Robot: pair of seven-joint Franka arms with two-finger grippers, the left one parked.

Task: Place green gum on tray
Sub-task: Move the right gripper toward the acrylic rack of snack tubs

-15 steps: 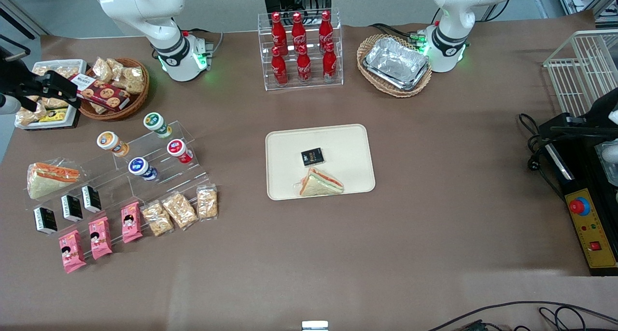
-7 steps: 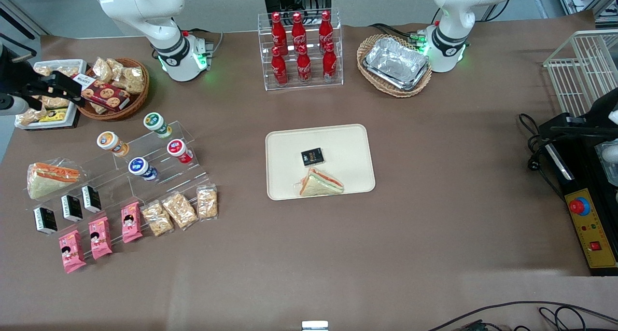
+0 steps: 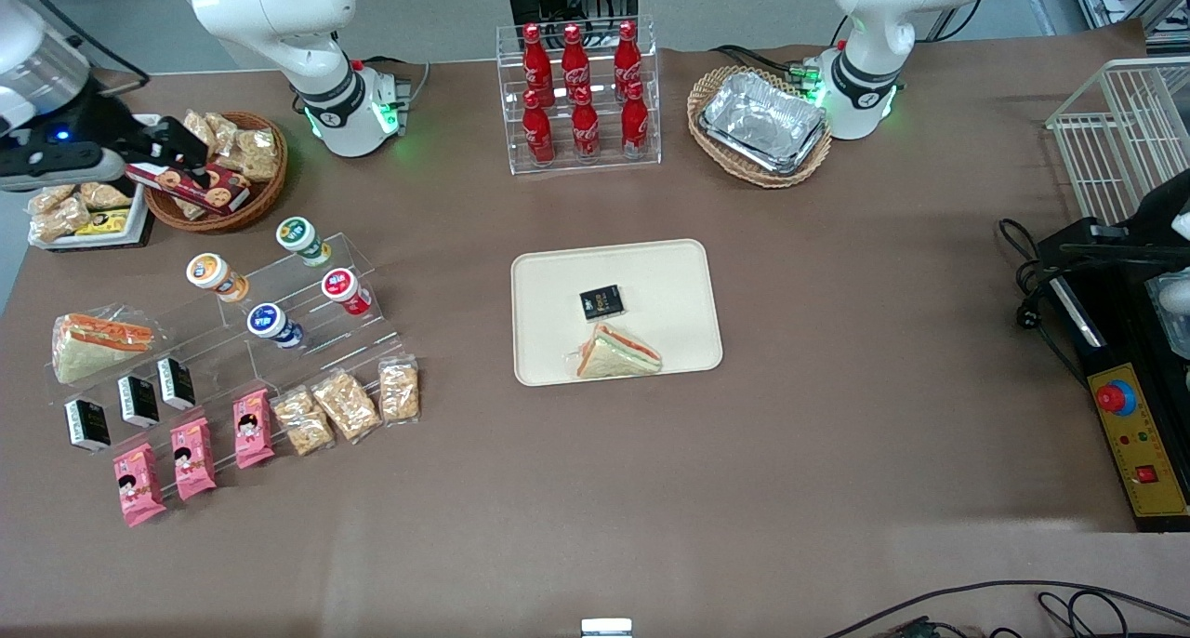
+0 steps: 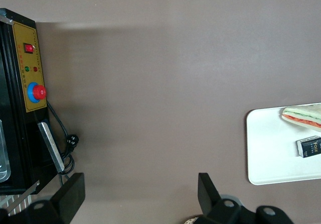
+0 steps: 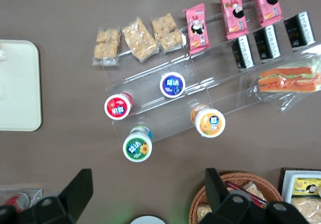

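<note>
Currently, the claw [image 3: 181, 150] is held above the wicker basket [image 3: 265, 192] of snack packs at the working arm's end of the table [image 3: 837, 340], with its two fingers [image 5: 80, 189] spread wide apart and nothing gripped between them. The green gum [image 3: 299, 238] is seen below the claw and nearer to the front camera than it, standing on the upper step of a clear acrylic stand [image 3: 367, 257]; in the right wrist view the same canister [image 5: 137, 146] is shown between the spread fingers' line of sight, untouched. The orange-lidded canister [image 3: 214, 275], the red-lidded canister [image 3: 344, 288] and the blue-lidded canister [image 3: 270, 324] are placed on the same stand, each nearer to the front camera than the claw. The tray [image 3: 548, 285] is located well apart from the claw, toward the middle of the table, and a wrapped sandwich [image 3: 615, 352] and a small black packet [image 3: 601, 302] are carried on it. The green gum is not on the tray.
</note>
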